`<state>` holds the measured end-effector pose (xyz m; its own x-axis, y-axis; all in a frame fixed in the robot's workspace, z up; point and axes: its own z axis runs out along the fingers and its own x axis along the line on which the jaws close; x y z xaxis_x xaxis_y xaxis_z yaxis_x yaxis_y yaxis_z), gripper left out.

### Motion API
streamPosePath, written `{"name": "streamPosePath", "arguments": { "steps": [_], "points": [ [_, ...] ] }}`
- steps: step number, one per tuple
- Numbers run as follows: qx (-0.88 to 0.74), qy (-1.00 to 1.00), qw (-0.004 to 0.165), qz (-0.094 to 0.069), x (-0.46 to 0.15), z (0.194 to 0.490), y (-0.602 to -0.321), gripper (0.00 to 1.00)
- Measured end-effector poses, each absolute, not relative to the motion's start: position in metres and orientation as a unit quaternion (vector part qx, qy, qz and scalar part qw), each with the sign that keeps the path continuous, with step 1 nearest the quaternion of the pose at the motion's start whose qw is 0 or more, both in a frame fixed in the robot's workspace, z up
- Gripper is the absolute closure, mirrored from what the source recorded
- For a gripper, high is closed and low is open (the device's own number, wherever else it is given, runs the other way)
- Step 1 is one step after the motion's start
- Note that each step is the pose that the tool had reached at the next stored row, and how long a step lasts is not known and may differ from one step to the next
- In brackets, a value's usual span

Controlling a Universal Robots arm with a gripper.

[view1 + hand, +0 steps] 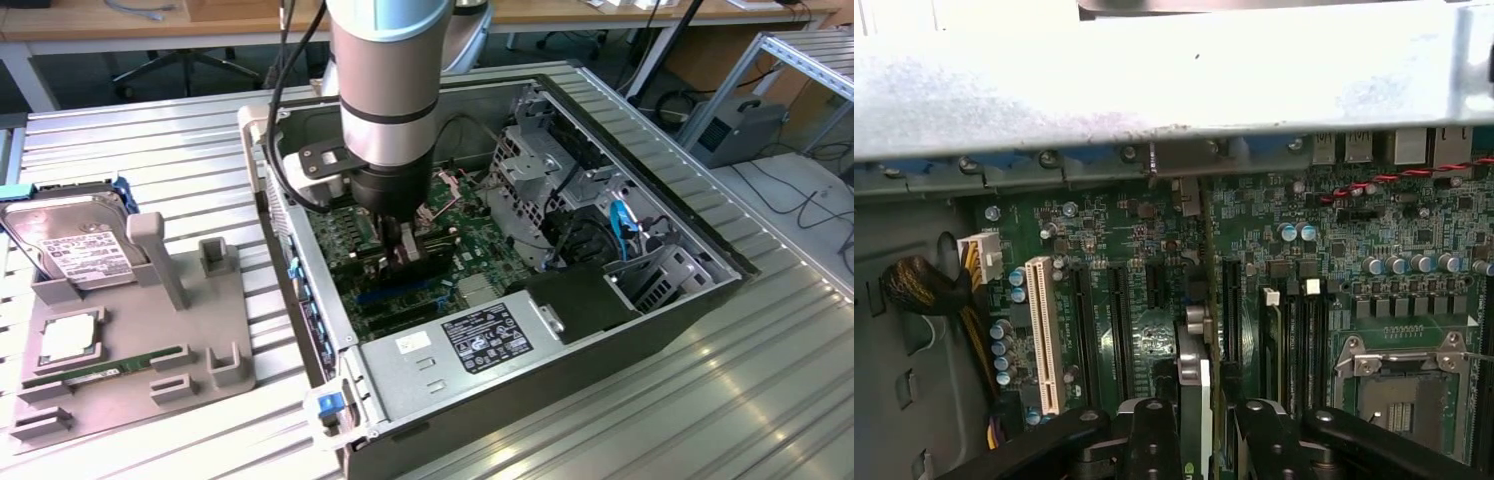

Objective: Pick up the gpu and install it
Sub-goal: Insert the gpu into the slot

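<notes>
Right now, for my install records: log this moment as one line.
hand: shut on card | card: upright, edge down over motherboard slots | location: inside computer case

A: Where is the computer case?
B: On the bench, with the parts tray on the exterior view's left of it
A: And the gpu?
B: Inside the case, edge-down over the motherboard, between the gripper jaws

My matt black fingers pinch the gpu, its bracket edge bare silvery metal. Below it the green board looks glossy, with a cream plastic slot. The case is dull grey steel; the table is ribbed, shiny aluminium.
</notes>
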<state>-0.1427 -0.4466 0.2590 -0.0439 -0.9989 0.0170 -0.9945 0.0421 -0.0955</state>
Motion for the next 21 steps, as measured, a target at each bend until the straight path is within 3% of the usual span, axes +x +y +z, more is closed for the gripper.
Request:
{"name": "streamPosePath", "arguments": {
  "steps": [21],
  "points": [
    [-0.699,0.714,0.027,-0.04,-0.1418,0.2538,-0.4481,0.73]
  ]
}}
